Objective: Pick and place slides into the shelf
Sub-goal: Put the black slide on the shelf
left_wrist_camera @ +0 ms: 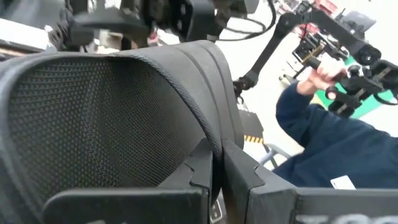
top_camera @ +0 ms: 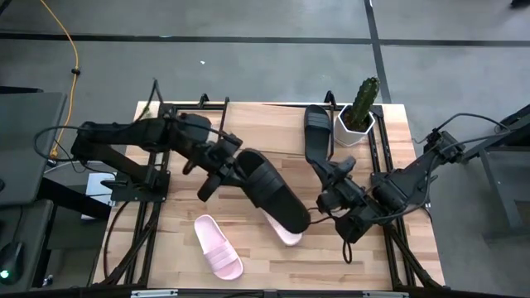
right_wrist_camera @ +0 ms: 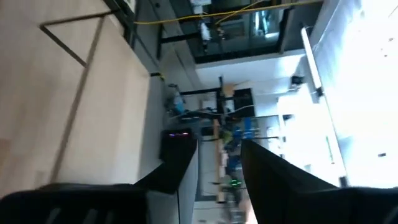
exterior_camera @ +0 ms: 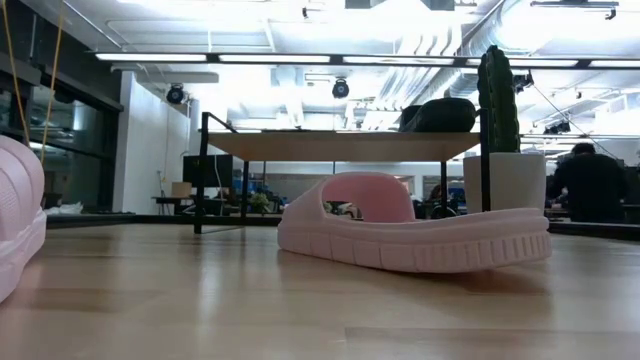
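My left gripper (top_camera: 225, 170) (left_wrist_camera: 217, 168) is shut on a black slide (top_camera: 269, 192), held in the air over the middle of the table. A pink slide (top_camera: 287, 233) (exterior_camera: 410, 235) lies partly below it, sole down. The other pink slide (top_camera: 219, 248) (exterior_camera: 15, 210) lies near the front edge. The second black slide (top_camera: 317, 132) (exterior_camera: 440, 113) lies on the shelf (exterior_camera: 340, 146) at the far side. My right gripper (top_camera: 330, 184) (right_wrist_camera: 217, 186) is open and empty, to the right of the held slide. My left gripper pinches the black slide's wide strap at its edge (left_wrist_camera: 211, 140), one finger on the meshed inner side and one on the outer side. The fingers come from the table's left. The slide is lifted clear of the table and slants toward the near right.
A cactus in a white pot (top_camera: 360, 112) (exterior_camera: 500, 130) stands at the shelf's right end, beside the black slide. Dark frame rails run along both sides of the table (top_camera: 190, 273). A person's blue sleeve (left_wrist_camera: 323, 137) shows beyond the table.
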{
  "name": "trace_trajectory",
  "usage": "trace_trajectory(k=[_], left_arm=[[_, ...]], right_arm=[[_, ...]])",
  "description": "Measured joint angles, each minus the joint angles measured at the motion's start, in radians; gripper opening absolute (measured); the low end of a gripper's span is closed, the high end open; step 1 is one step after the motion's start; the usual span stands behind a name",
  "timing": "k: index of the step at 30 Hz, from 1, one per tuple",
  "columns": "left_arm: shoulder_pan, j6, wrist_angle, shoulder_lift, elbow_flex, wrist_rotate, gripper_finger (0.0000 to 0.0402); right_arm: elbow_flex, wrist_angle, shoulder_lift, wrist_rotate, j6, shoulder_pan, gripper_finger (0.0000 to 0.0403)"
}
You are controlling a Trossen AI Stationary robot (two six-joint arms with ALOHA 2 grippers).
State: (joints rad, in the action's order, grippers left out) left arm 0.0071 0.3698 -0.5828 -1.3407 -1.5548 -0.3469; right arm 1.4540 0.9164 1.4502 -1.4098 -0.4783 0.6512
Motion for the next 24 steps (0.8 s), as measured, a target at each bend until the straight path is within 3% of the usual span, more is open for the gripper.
trace_trajectory(k=[9, 16, 24], left_arm=[[0.000, -0.040, -0.139, 0.000, -0.161, 0.127, 0.0005], [0.000, -0.043, -0.201, 0.000, -0.241, 0.165, 0.0005], [0.000, -0.014, -0.230, -0.001, -0.270, 0.222, 0.0005]], right_arm=[[0.000, -0.149, 0.001, -0.085, -0.206, 0.052, 0.0115], [0.000, -0.287, 0.001, -0.107, -0.370, 0.094, 0.0116], [0.000, -0.285, 0.016, -0.161, -0.374, 0.110, 0.0178]])
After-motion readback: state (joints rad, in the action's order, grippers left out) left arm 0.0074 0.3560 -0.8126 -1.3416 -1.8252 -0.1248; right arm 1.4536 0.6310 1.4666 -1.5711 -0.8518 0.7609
